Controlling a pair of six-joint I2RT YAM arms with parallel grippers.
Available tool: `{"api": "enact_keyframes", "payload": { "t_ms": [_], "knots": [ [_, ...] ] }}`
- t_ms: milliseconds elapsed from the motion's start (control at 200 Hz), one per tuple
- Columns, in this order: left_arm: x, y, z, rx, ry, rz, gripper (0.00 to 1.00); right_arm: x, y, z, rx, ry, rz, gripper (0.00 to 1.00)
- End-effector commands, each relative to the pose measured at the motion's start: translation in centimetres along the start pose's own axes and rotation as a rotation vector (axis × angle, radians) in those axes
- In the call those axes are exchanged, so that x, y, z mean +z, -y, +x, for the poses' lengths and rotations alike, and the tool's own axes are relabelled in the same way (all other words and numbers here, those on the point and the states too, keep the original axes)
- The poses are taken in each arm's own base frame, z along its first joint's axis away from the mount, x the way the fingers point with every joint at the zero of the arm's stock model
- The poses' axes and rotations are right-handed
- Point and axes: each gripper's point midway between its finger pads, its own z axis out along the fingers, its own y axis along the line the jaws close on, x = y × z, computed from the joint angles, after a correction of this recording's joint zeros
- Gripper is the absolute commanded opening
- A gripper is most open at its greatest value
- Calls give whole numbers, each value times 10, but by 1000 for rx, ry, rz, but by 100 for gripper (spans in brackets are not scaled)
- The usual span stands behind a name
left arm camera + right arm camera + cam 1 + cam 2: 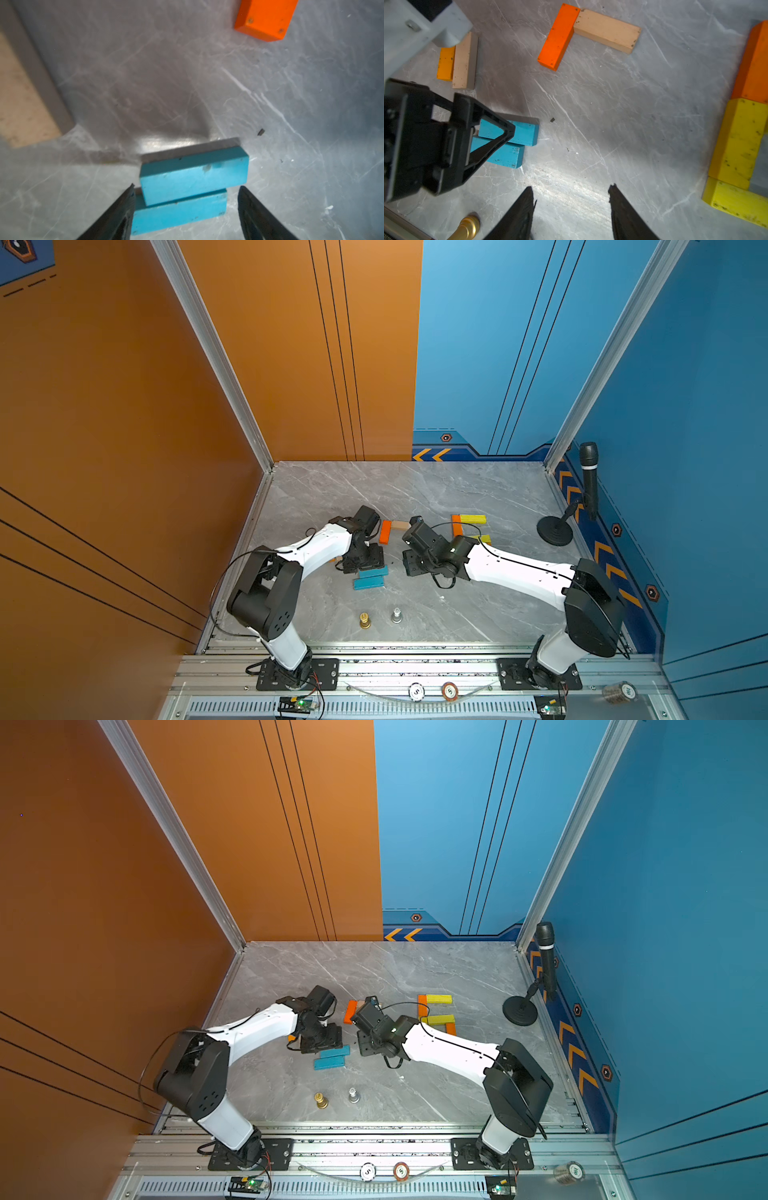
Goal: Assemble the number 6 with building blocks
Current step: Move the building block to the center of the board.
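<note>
Left gripper (186, 188): jaws held apart, positioned astride two touching teal blocks (193, 174); contact not discernible. Right gripper (571, 187): jaws held apart, empty, over table (643, 124). Orange and yellow blocks (439, 999) laid near right arm. Chip (416, 691) on front rail marked "5".

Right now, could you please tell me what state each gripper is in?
Left gripper: open, poised over the teal blocks, gripping nothing.
Right gripper: open, holding nothing.
</note>
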Motion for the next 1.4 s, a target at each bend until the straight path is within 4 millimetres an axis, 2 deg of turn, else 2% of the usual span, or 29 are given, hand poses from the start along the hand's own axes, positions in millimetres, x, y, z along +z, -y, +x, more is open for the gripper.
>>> {"api": "enact_keyframes", "payload": {
  "t_ms": [0, 165, 280, 406, 476, 586, 721, 831, 866, 996, 1111, 1217, 1397],
  "knots": [
    [4, 6, -11, 1, 29, -28, 78, -7, 13, -7, 62, 54, 14, 59],
    [12, 13, -12, -8, 15, -15, 78, -11, 20, -7, 73, 58, 20, 59],
    [13, 26, -10, -10, 8, 24, 78, -12, 23, -7, 86, 64, 18, 59],
    [7, 44, -9, -5, 5, 80, 78, -11, 24, -4, 89, 55, 18, 59],
    [-3, 45, -13, -9, 36, 90, 78, -10, 24, -3, 87, 51, 19, 59],
    [-22, 35, -21, -46, 85, 110, 79, -7, 23, -2, 85, 45, 21, 59],
    [-37, 2, -23, -100, 128, 63, 79, -1, 18, 1, 72, 27, 21, 59],
    [-37, -23, -15, -130, 126, 18, 79, 3, 13, 3, 61, 20, 20, 59],
    [-28, -34, -2, -141, 93, -4, 79, 4, 11, 3, 59, 20, 17, 59],
    [-18, -45, 14, -156, 61, -23, 79, 8, 5, 3, 54, 10, 11, 59],
    [-9, -39, 21, -166, 52, 12, 80, 9, 1, 2, 43, 5, 8, 59],
    [-3, -25, 22, -166, 54, 56, 80, 8, -1, 3, 39, 1, 5, 59],
    [6, 13, 22, -155, 24, 139, 80, 5, 3, 6, 48, 9, 9, 59]
  ]
}}
